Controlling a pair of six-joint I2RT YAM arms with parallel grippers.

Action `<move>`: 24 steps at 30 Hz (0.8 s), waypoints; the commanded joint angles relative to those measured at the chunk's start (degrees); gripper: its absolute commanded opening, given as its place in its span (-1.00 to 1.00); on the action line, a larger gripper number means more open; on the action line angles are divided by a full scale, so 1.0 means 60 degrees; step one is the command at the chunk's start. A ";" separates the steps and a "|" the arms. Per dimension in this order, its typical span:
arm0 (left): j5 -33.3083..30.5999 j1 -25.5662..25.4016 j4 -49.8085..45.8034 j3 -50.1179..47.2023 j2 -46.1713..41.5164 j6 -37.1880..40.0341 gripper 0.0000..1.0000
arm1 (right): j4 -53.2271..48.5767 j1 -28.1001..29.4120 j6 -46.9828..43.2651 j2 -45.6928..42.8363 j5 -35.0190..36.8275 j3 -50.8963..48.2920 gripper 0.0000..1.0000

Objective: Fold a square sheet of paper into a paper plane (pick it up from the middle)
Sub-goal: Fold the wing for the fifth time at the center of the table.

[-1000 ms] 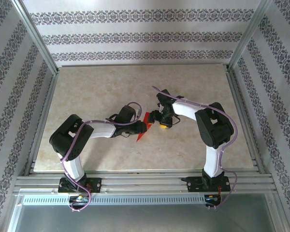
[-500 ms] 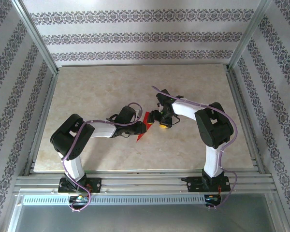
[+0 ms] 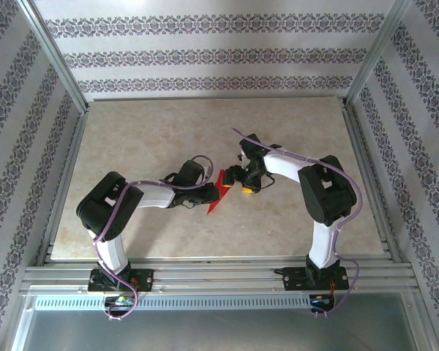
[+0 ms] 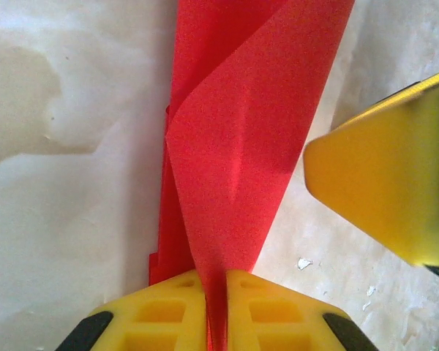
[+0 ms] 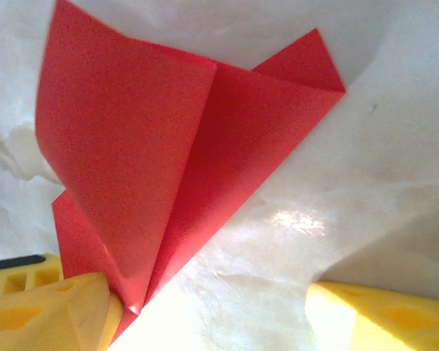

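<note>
Left gripper [image 4: 216, 284] pinches the red paper [image 4: 241, 146] at its crease, holding the flap up. Right gripper [image 5: 212, 301] sits alongside, jaws spread, probably to press it.

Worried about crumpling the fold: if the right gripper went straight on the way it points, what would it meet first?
Most likely the red paper, just ahead of the right gripper's open fingers and pinched by the left gripper; exact depth is unclear.

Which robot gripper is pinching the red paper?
The left gripper: it is shut on the red paper, while the right gripper stands open beside it.
</note>
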 commanded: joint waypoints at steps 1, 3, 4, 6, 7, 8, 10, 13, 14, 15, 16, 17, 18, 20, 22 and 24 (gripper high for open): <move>-0.0003 0.0166 -0.0163 -0.0105 0.0319 -0.0162 -0.72 | 0.0176 -0.0358 -0.0609 -0.0013 0.0653 -0.0433 0.60; 0.0129 0.0166 -0.0227 -0.0053 0.0303 -0.0134 -0.72 | 0.0389 -0.0444 -0.0692 -0.0299 0.0497 -0.0575 0.58; 0.0227 0.0166 -0.0358 0.0024 0.0323 -0.0051 -0.71 | 0.0606 -0.0494 -0.0772 -0.0491 0.0314 -0.0699 0.57; 0.0300 0.0155 -0.0830 0.0283 0.0359 0.0108 -0.71 | 0.0972 -0.0570 -0.0870 -0.0851 0.0053 -0.0941 0.56; 0.0338 0.0170 -0.1073 0.0411 0.0397 0.0161 -0.71 | 0.1197 -0.0608 -0.0958 -0.1071 -0.0133 -0.1074 0.55; 0.0346 0.0179 -0.1239 0.0499 0.0409 0.0178 -0.71 | 0.1425 -0.0629 -0.0997 -0.1262 -0.0275 -0.1202 0.54; 0.0402 0.0195 -0.1505 0.0646 0.0480 0.0150 -0.72 | 0.2066 -0.0660 -0.1043 -0.1702 -0.0651 -0.1567 0.49; 0.0583 0.0272 -0.1856 0.0855 0.0637 -0.0032 -0.75 | 0.3067 -0.0660 -0.0868 -0.2147 -0.1141 -0.2153 0.41; 0.0659 0.0295 -0.1907 0.0890 0.0673 -0.0086 -0.76 | 0.3443 -0.0660 -0.0746 -0.2219 -0.1354 -0.2343 0.37; 0.0723 0.0310 -0.2045 0.0962 0.0733 -0.0133 -0.77 | 0.3845 -0.0639 -0.0577 -0.2257 -0.1563 -0.2527 0.31; 0.0765 0.0340 -0.2186 0.1041 0.0775 -0.0166 -0.76 | 0.4189 -0.0610 -0.0404 -0.2233 -0.1766 -0.2650 0.25; 0.0757 0.0342 -0.2264 0.1074 0.0799 -0.0186 -0.76 | 0.4456 -0.0568 -0.0275 -0.2198 -0.1936 -0.2749 0.17; 0.0733 0.0353 -0.2326 0.1111 0.0799 -0.0216 -0.76 | 0.4762 -0.0517 -0.0118 -0.2126 -0.2077 -0.2835 0.09; 0.0755 0.0356 -0.2403 0.1152 0.0817 -0.0247 -0.77 | 0.5331 -0.0391 0.0147 -0.1979 -0.2308 -0.2995 -0.07; 0.0771 0.0371 -0.2487 0.1215 0.0851 -0.0261 -0.76 | 0.5768 -0.0272 0.0370 -0.1780 -0.2481 -0.3046 -0.22; 0.0804 0.0371 -0.2485 0.1242 0.0875 -0.0276 -0.75 | 0.5836 -0.0104 0.0405 -0.1573 -0.2571 -0.2940 -0.30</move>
